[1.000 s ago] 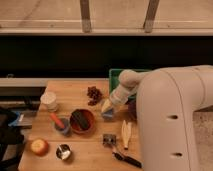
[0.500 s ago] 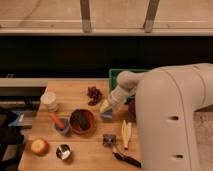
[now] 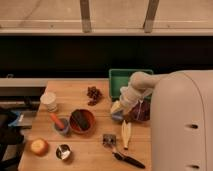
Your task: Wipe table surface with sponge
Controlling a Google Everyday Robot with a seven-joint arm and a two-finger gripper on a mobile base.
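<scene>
Tan wooden table: much bare plank is seen among the objects.
Pincer: lowered at the table's right side, beside the green plastic tray, clamped shut on the light-blue soft sponge.
Progress: wiping is judged underway; most surface is left.

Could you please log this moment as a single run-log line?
stage: wiping | hand: shut on sponge, low at table surface right of orange-red bowl | green tray: behind arm
</scene>
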